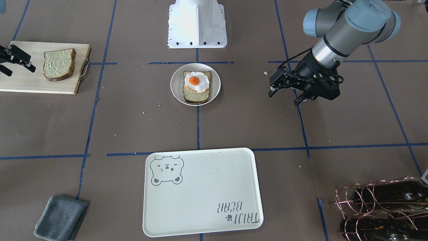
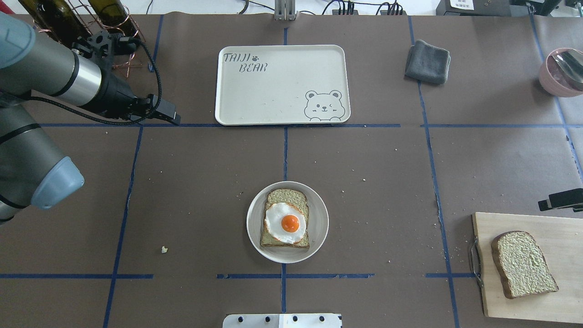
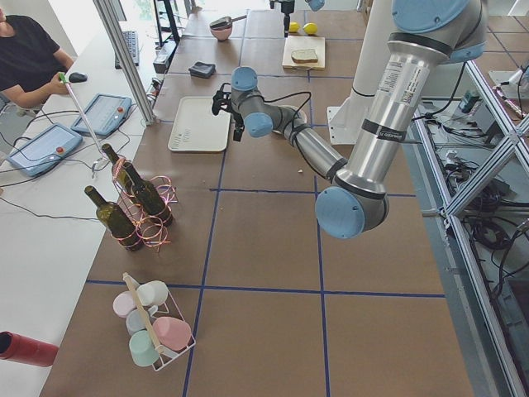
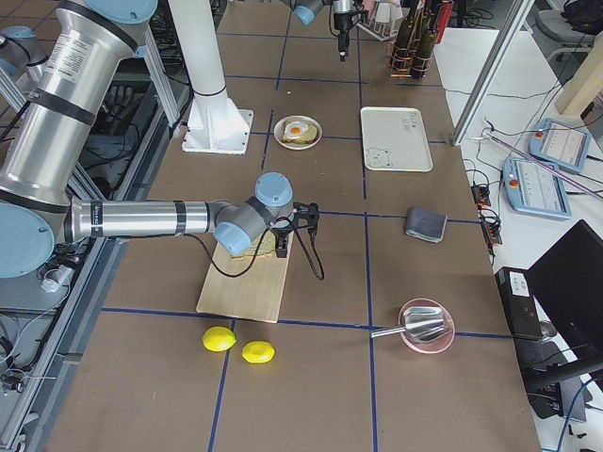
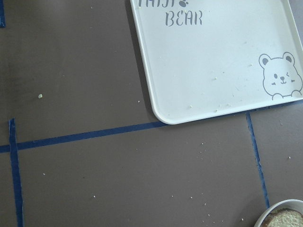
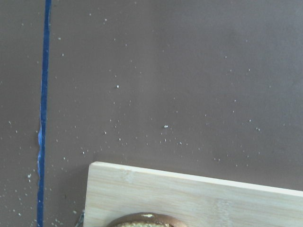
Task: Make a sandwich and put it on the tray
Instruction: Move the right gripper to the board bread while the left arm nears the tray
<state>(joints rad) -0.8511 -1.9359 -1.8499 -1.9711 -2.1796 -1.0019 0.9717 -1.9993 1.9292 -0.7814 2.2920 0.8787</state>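
Two empty, wide-spread grips — left pincer (image 1: 283, 98), right pincer (image 1: 20, 71) near bread slice (image 1: 59, 64)

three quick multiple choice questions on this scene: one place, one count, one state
1. Where is the fried egg? A on the tray; B on the bread slice in the round plate; C on the grey cloth.
2. How many bread slices show? A one; B two; C three.
3. The left gripper is: A shut on bread; B shut on the egg; C open, holding nothing.
B: the egg tops the plated slice. B: one on the plate, another slice on the cutting board. C: its fingers stand apart, nothing between.
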